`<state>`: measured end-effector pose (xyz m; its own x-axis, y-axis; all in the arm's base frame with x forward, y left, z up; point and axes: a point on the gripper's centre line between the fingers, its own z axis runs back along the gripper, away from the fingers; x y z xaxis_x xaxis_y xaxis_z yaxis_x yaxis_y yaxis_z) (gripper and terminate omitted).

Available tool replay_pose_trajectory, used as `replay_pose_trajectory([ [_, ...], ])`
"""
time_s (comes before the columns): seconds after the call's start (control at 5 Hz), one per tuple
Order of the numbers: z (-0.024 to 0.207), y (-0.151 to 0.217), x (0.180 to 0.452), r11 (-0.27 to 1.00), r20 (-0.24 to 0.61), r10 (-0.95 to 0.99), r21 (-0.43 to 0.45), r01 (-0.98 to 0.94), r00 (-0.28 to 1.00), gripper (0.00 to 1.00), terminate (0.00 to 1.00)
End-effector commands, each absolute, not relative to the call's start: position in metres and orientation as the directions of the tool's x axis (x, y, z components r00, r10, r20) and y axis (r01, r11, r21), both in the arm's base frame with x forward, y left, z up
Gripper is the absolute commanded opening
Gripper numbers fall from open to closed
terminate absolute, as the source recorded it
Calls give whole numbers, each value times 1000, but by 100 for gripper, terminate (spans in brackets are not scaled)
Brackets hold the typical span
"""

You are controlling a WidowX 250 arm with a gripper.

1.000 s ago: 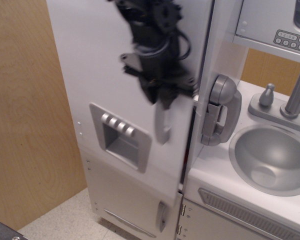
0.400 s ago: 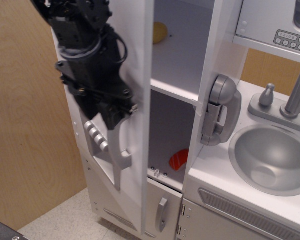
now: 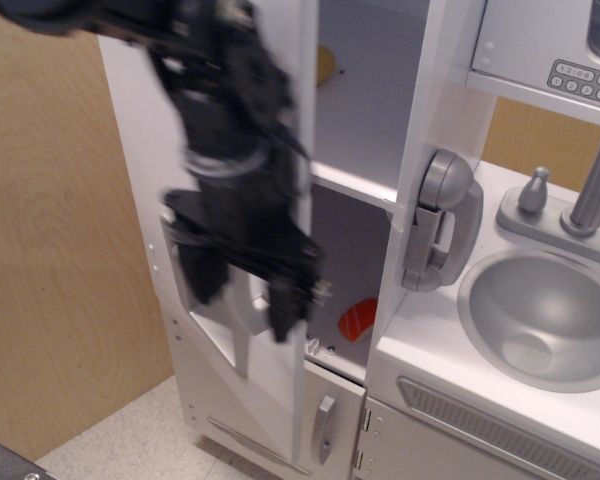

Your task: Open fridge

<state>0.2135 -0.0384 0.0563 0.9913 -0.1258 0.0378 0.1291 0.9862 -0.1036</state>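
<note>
The tall white fridge (image 3: 416, 110) stands left of the sink, and its large door (image 3: 268, 398) is swung wide open to the left, seen at an angle. My black gripper (image 3: 245, 300) hangs in front of the door's outer face, motion-blurred, with its two fingers (image 3: 284, 312) spread apart. The lower end of the silver bar handle (image 3: 242, 348) shows between and below them, and nothing is gripped. The dispenser recess is mostly hidden behind the gripper. Inside the fridge I see a shelf (image 3: 352, 186), a yellow item (image 3: 325, 63) above it and an orange-red item (image 3: 358, 318) below.
The smaller lower door with a short silver handle (image 3: 323, 428) is shut. A grey toy phone (image 3: 440, 220) hangs on the fridge's right side. The grey sink basin (image 3: 545, 315) and faucet (image 3: 595, 185) are to the right. A wooden wall (image 3: 50, 250) is close on the left.
The fridge door went from shut to wide open, pulled leftward. My gripper has since let go of the handle, spread its fingers and moved down and to the right.
</note>
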Motion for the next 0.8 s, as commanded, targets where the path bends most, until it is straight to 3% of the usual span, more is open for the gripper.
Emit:
replay_pose_trajectory([
  [0.0, 70, -86, 232, 972, 115, -173, -141, 189, 978, 100, 0],
  [0.2, 63, -112, 255, 975, 147, -157, -133, 176, 977, 100, 0],
  [0.6, 65, -120, 308, 987, 250, -77, -121, 110, 965, 100, 0],
])
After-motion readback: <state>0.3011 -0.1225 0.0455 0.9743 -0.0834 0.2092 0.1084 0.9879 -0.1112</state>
